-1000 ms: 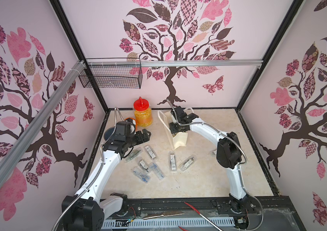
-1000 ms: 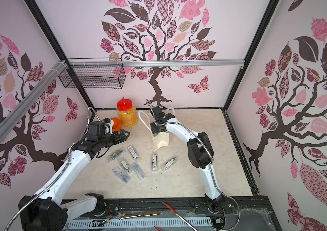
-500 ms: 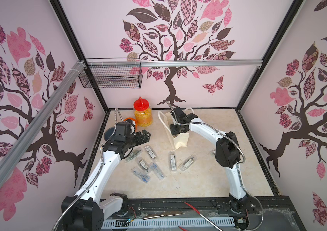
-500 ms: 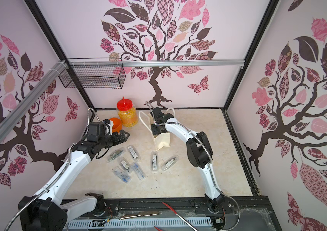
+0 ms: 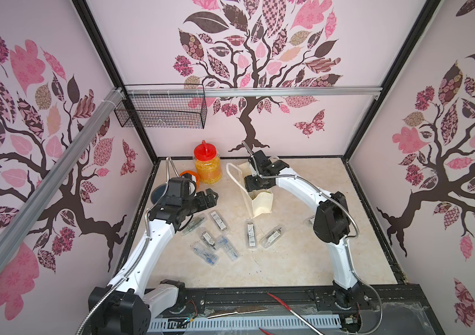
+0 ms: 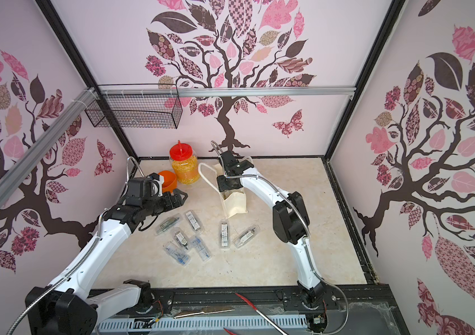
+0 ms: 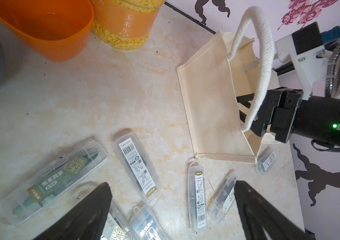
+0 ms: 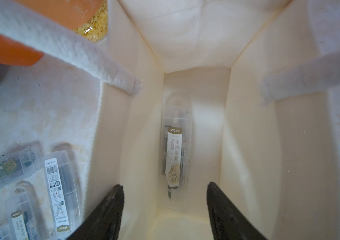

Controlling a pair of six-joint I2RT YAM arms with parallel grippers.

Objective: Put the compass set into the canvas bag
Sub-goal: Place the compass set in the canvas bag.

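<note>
The right fingers (image 8: 111, 207) have parted since a second ago; the compass set (image 8: 175, 153) (a clear case) lies free deep inside the canvas bag (image 8: 248, 124). Left fingers (image 7: 90, 207) gape empty above cases (image 7: 135, 166) on the table (image 7: 61, 114).

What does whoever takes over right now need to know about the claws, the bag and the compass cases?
Right claw: open, holding nothing, inside the mouth of the upright canvas bag.
Left claw: open and empty, above the loose cases.
Done: one compass case is inside the bag, clear of the jaws.
Left: at least seven loose cases lie on the table on the near side of the bag. Probably lift the right claw out, then fetch the next one.
</note>
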